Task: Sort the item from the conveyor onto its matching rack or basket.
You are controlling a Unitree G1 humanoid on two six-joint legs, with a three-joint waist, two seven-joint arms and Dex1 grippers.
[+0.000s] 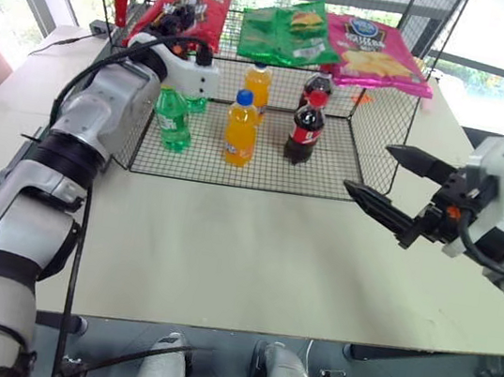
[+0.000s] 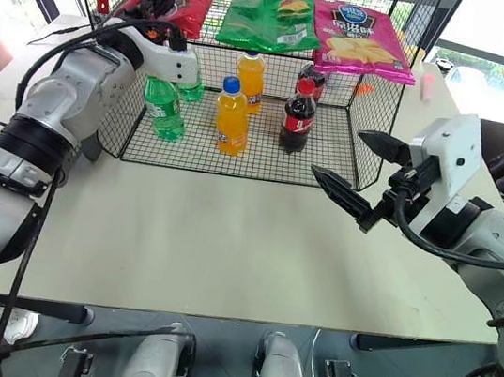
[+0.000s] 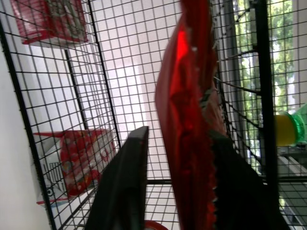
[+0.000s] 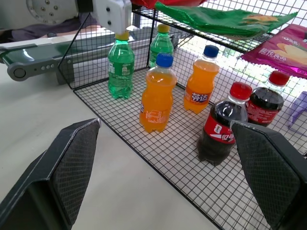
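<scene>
The red chip bag (image 1: 186, 6) lies on the upper shelf (image 1: 281, 60) between the left hand's (image 1: 171, 20) parted fingers.

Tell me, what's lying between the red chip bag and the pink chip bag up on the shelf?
The green chip bag lies between the red chip bag and the pink chip bag on the wire shelf, seen in both eye views.

Red chip bag (image 1: 186, 8): glossy, crinkled, lying flat on the upper wire-grid shelf (image 1: 252, 59) at its left end, beside the green bag. Shelf is flat black mesh, top tier of the cage. Conveyor (image 4: 36, 58): dark green belt, grey frame, end roller, just beside the cage.
</scene>
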